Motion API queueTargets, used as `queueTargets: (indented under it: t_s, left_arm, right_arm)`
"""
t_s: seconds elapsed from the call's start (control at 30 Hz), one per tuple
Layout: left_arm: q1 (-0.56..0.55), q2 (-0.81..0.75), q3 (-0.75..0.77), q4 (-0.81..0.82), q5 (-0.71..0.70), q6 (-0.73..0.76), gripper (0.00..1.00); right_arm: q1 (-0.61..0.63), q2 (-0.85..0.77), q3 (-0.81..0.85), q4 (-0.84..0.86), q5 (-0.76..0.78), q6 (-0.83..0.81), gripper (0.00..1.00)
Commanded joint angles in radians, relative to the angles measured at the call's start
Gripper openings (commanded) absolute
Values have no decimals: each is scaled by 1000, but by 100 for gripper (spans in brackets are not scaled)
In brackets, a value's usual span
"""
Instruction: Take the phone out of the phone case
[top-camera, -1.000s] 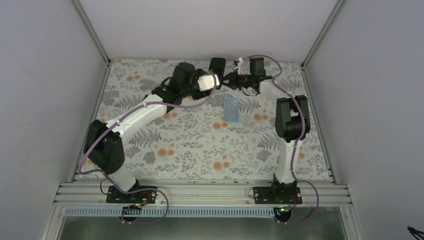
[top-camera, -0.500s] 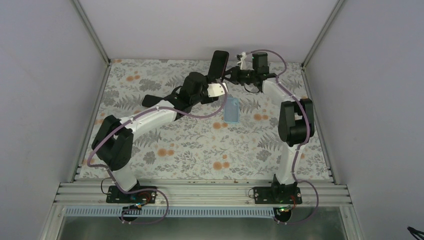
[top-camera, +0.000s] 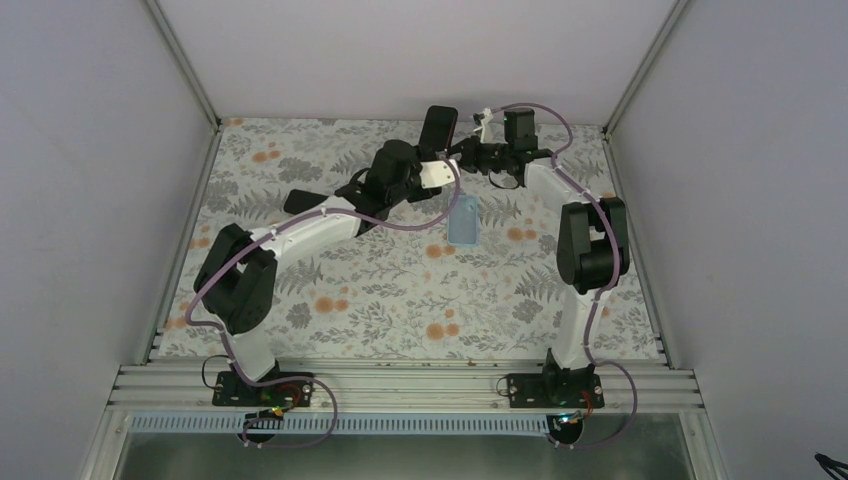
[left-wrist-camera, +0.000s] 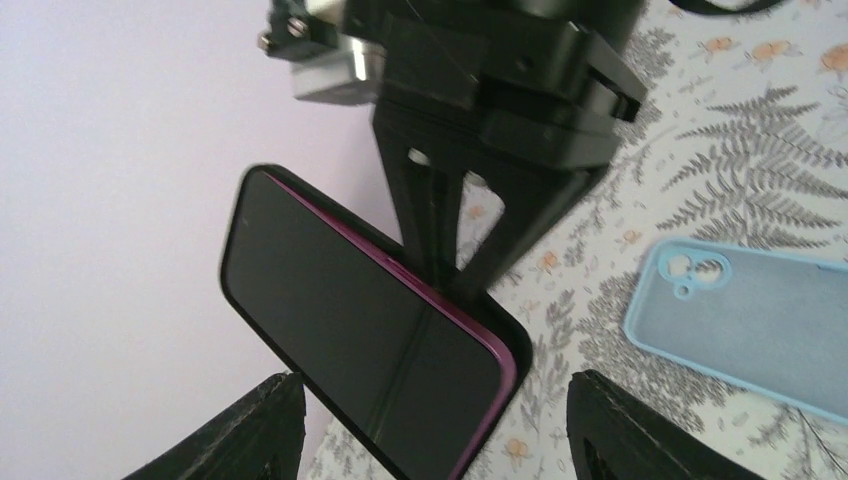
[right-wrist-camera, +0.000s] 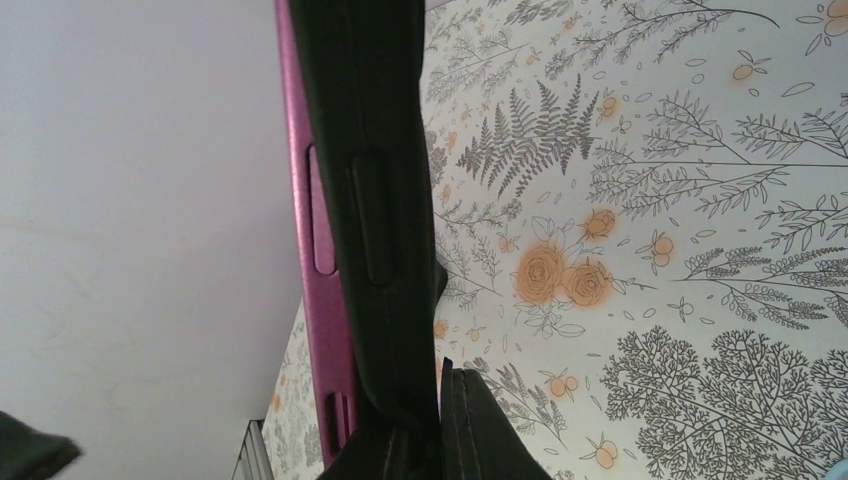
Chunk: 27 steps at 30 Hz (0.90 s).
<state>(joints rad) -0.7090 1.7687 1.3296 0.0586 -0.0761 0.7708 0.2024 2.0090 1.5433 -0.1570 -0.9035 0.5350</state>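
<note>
left end effector (top-camera: 441, 166): jaws wide, nothing in them. Over the last second its arm swung in toward the middle. It now faces the phone's screen from close by, not touching.
phone (left-wrist-camera: 360, 330): straight ahead of the left end effector, pinched at one long edge by the right end effector. Up off the bench (top-camera: 380, 290) and tilted, with a purple edge showing. It sits a bit higher and more on end than a second ago.
right end effector (left-wrist-camera: 455, 280): fingers closed narrow on the phone, on the far side of the phone from the left end effector. It has risen slightly with the phone.
other case (left-wrist-camera: 760, 335): light blue and empty, flat on the bench with the camera cut-out showing. It lies below and nearer than the right end effector, off to the left end effector's right. Neither touches it.
meaning: the phone is still in a black case, so removal isn't done. The open left end effector closing in looks like a handover or a steadying grab, but that's only a guess.
risk: a thin edge pinch may let the phone slip or swing.
</note>
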Motion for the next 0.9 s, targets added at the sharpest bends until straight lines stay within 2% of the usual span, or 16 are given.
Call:
queueTargets:
  t_s: [0.0,0.37,0.87]
  left_arm:
    - [0,37,50,31,-17,-21,66]
    - [5,63,58,43,-9,-18,65]
    - [23,117,82,89,-88,-11,65]
  right_arm:
    - [9,-57,5,60,-34,15,3]
    - [9,-74,-4,70,-45,26,3]
    - [17,-109,-31,95,-64,48,3]
